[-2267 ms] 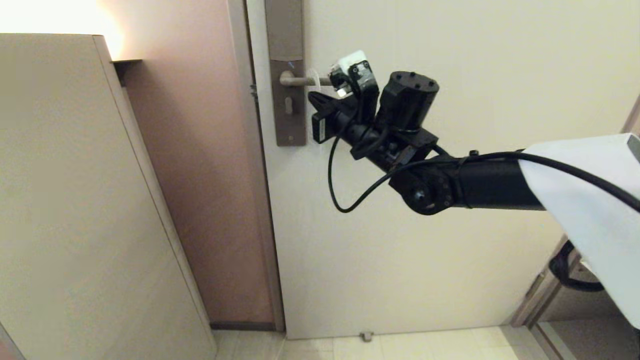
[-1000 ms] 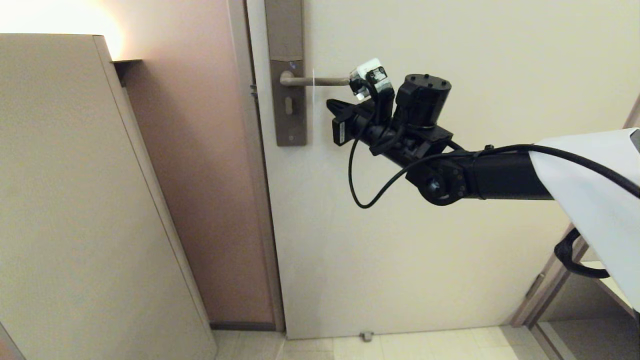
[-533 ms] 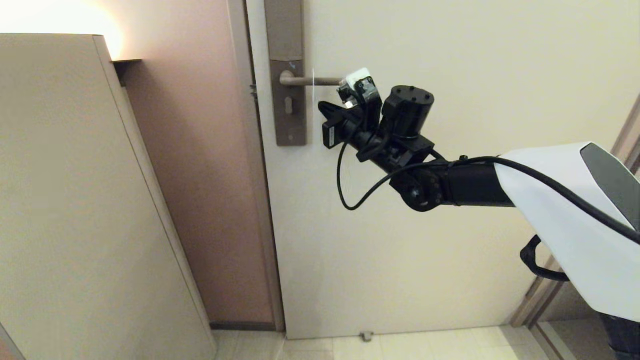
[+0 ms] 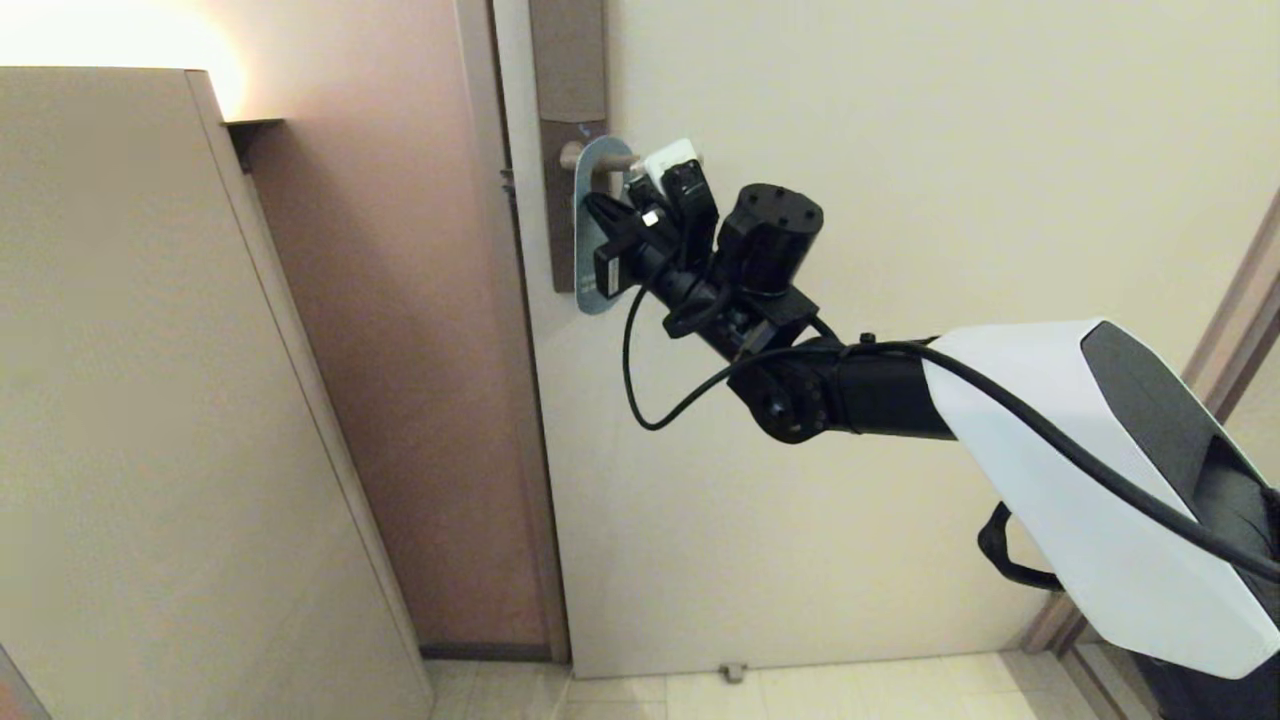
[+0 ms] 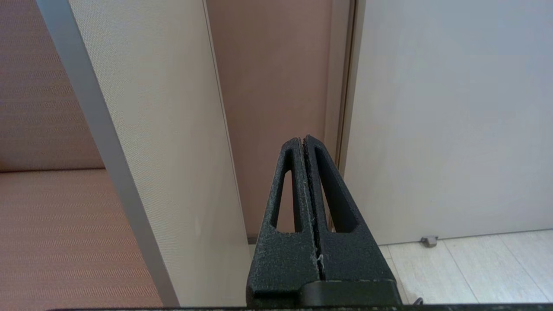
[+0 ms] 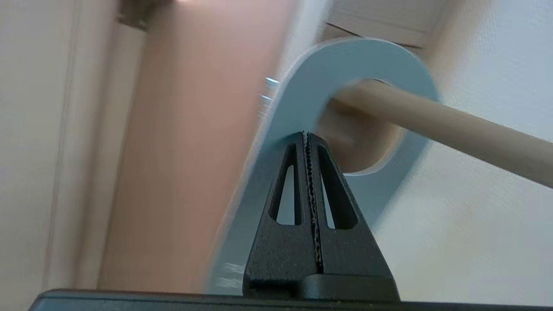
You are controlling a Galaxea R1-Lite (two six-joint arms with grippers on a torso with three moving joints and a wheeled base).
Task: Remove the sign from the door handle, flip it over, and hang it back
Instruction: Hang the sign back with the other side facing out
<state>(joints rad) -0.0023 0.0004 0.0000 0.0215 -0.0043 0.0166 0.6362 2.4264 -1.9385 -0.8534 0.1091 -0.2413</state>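
Hanging on the door handle [image 4: 612, 160], the sign [image 4: 590, 230] swings; the right gripper [image 4: 597, 212], closed and empty, nudges it at 6 o'clock. Next, I judge: back away.

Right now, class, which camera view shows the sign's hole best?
The right wrist view: the sign fills it, with the door handle running through its hole. The head view shows the sign aslant, half behind the right gripper. The left wrist view misses it.

Cream door [image 4: 900, 250], beige cabinet [image 4: 150, 400], perhaps doorstop [image 4: 733, 672]
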